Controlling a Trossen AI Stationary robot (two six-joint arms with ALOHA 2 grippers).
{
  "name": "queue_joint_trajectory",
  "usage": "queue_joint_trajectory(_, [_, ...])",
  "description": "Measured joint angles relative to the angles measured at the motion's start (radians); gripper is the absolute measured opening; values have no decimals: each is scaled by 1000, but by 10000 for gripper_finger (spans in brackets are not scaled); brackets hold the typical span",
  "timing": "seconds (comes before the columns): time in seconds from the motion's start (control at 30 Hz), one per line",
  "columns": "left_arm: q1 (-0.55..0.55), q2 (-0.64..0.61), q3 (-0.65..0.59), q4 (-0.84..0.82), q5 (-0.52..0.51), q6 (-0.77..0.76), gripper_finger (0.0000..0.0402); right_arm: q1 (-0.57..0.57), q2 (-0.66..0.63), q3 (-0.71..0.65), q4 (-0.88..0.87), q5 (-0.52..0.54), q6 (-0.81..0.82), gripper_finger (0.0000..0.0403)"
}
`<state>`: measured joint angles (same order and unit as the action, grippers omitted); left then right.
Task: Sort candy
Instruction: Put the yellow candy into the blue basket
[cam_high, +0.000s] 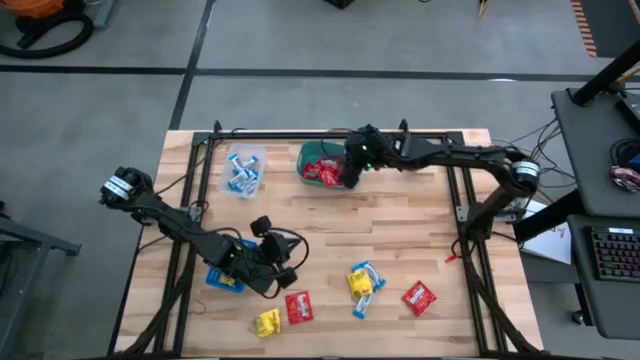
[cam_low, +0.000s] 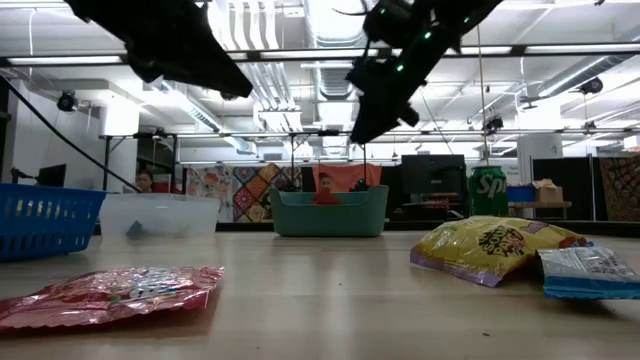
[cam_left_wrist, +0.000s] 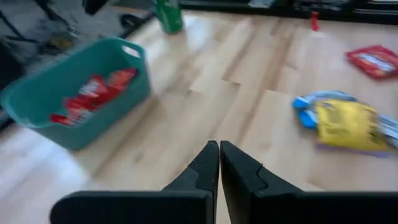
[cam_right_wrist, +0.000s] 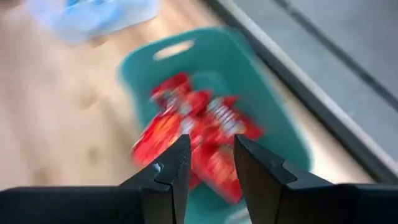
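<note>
Three bins are sitting along the table's (cam_high: 400, 215) far edge and left side: the middle basket (cam_high: 312, 152) holding packets (cam_high: 325, 172), a tub (cam_high: 243, 170) lying to its left, another basket (cam_high: 224, 278) nearer the front. Loose sweets (cam_high: 364, 282) are lying toward the front right.

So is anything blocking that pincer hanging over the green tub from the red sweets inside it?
Nothing visible. The right pincer hangs open above the teal tub, and the red packets lie uncovered straight below it, with only air between.
</note>
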<state>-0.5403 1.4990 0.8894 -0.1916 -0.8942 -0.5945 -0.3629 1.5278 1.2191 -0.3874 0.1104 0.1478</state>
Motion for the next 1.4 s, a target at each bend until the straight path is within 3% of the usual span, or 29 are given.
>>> queue_joint_trajectory(0.27, [-6,3,0,38,201,-80,0,194,-196,-189,-4,-10,65,115])
queue_joint_trajectory(0.47, [-17,33,0,143,371,-84,0,414,-292,-343,143,-2,156,115])
queue_joint_trajectory(0.7, [-42,105,0,223,499,-141,0,628,-301,-392,163,159,269,115])
queue_joint_trajectory(0.9, [-55,187,75,208,545,-193,0,737,-284,-392,165,179,347,115])
queue_joint_trajectory(1.4, [-130,447,500,-312,565,-241,0,926,-223,-393,162,180,525,115])
